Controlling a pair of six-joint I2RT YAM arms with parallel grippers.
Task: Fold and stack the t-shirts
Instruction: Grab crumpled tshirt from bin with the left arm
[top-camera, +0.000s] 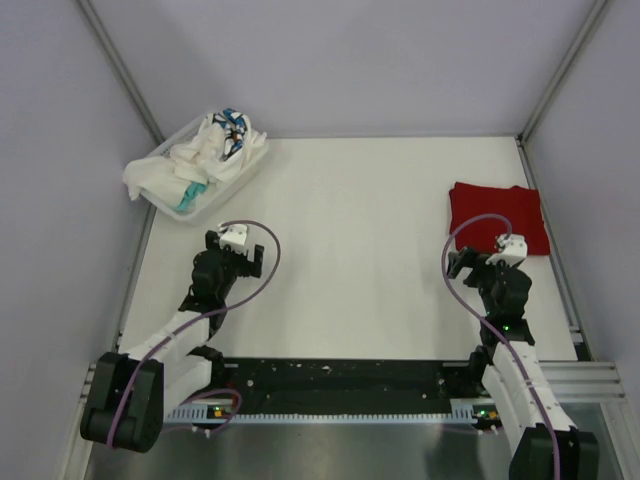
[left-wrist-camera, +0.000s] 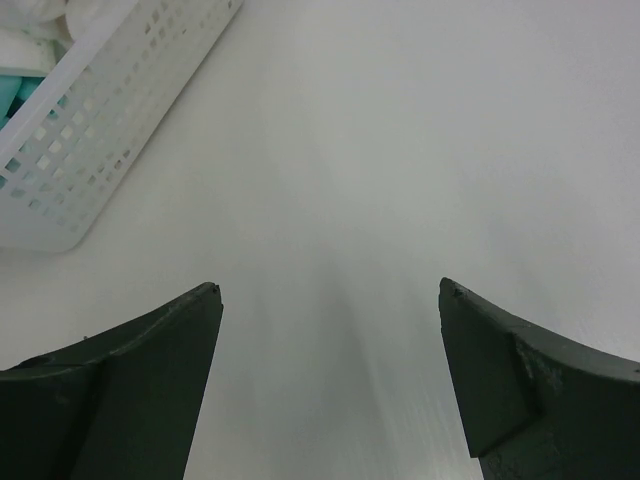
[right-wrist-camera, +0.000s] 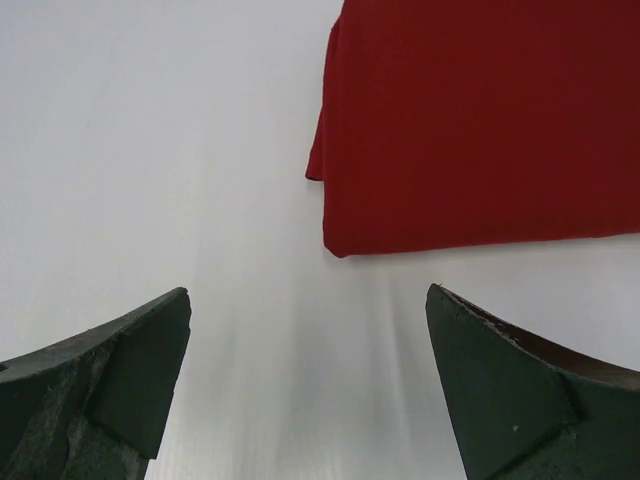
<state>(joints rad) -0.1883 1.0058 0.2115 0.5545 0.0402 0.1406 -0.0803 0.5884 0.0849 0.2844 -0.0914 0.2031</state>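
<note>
- Several shirts (top-camera: 195, 160) lie crumpled in the basket (top-camera: 228, 192) at the far left of the desk (top-camera: 350, 250). It is mostly white cloth, with a teal shirt (top-camera: 190, 197) low at the near side and a printed shirt (top-camera: 233, 128) at the back. I judge none of these folded yet.
- One white shirt (top-camera: 140, 182) spills over the basket's left rim towards the desk.
- My left pincer (left-wrist-camera: 330, 290) hovers over bare desk just right of the basket, jaws spread wide with nothing between them.
- No shirt is laid out for folding in the middle stretch between the arms.
- My right pincer (right-wrist-camera: 305, 295) is likewise released and empty, low over the desk and just short of the red shirt (top-camera: 498, 215).
- That red shirt lies at the far right, folded into a flat rectangle and touched by nothing. I take it as the base of the stack.
- My reading: one is folded and the basket's load is left to do. How many shirts are in there I cannot tell.
</note>
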